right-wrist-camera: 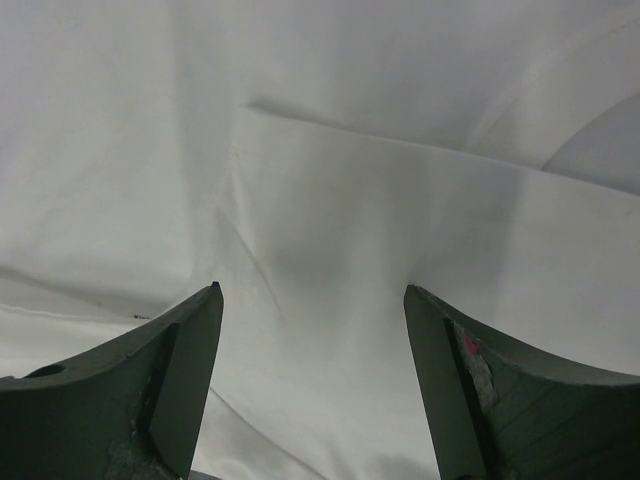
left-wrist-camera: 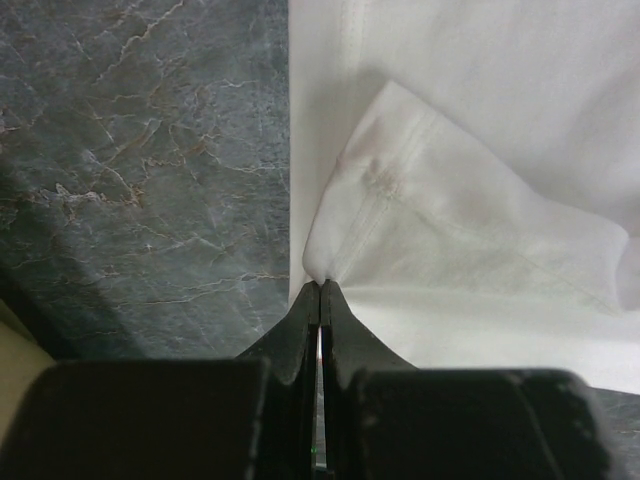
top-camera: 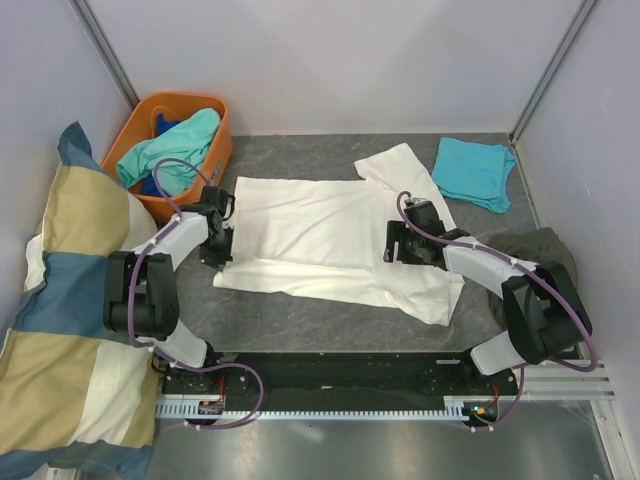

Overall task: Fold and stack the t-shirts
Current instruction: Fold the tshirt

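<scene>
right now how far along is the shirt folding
Done: one turquoise t-shirt looks folded at the far right. In hand: the white t-shirt lies spread out, left hand shut on its edge, right hand open over it. Left: fold it, then the shirts in the orange basket; nothing is stacked yet.

Between the left gripper's (left-wrist-camera: pixel 320 288) jaws the white t-shirt (left-wrist-camera: pixel 470 120) is soft matt cloth, stitched hem showing. Left of those jaws the table (left-wrist-camera: pixel 140 150) looks like smooth grey veined stone. The right gripper (right-wrist-camera: pixel 312 300) looks like dark matt plastic, kinda scuffed inside the jaws.
</scene>
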Available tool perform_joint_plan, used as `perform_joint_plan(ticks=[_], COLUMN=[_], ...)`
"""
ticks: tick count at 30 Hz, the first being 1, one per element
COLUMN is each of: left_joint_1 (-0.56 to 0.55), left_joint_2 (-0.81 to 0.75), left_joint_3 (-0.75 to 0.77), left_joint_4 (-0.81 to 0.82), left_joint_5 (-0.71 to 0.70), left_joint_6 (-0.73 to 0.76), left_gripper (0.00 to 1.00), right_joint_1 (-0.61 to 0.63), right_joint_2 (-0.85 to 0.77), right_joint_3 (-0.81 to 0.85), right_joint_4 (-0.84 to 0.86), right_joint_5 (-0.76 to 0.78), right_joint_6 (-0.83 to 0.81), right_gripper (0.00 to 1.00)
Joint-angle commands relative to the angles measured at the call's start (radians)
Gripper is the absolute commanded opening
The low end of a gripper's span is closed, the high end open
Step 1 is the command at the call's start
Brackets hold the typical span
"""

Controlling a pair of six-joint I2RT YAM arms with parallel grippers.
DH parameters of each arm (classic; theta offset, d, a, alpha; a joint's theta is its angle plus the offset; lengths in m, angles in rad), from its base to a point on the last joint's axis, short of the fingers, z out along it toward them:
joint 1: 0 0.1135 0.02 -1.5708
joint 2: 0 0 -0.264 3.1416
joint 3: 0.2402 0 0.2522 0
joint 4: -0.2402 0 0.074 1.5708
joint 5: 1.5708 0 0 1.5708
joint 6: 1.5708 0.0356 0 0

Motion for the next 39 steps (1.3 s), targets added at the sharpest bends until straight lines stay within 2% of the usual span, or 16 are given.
perform_joint_plan(ticks=[1,5,8,14,17,21,25,29,35,39], left_joint_1=[0.0,0.001,0.0,0.0,0.0,0.0,0.0,-0.002,0.0,0.0], left_joint_2=[-0.055,-0.072,-0.107,-0.188,-0.198,-0.175,-0.141,-0.1,0.035,0.138], left_joint_3=[0.006,0.007,0.015,0.035,0.027,0.033,0.059,0.122,0.279,0.403], left_joint_4=[-0.006,-0.006,-0.003,0.002,0.036,0.095,0.175,0.241,0.319,0.298], left_joint_5=[-0.033,-0.039,-0.042,-0.063,-0.063,-0.018,0.085,0.127,0.159,0.203], left_joint_6=[-0.021,-0.029,-0.037,-0.041,-0.043,-0.037,-0.051,-0.081,-0.094,-0.083], left_gripper=[0.03,0.17,0.2,0.36,0.39,0.4,0.39,0.4,0.41,0.42], right_joint_1=[-0.005,-0.005,-0.005,-0.007,-0.005,-0.005,-0.01,-0.039,-0.168,-0.24], right_joint_2=[0.002,0.005,-0.001,-0.01,-0.01,-0.018,-0.018,0.002,0.162,0.368], right_joint_3=[0.03,0.025,0.022,0.033,0.042,0.048,0.081,0.185,0.429,0.623], right_joint_4=[0.006,0.006,0.002,-0.014,-0.021,-0.029,-0.038,-0.04,0.006,0.064], right_joint_5=[0.022,0.023,0.029,0.048,0.046,0.066,0.092,0.129,0.124,0.039], right_joint_6=[-0.01,-0.004,-0.005,-0.007,-0.005,-0.007,-0.011,-0.017,-0.01,-0.075], right_gripper=[0.82,0.82,0.82,0.82,0.82,0.82,0.83,0.84,0.86,0.88])
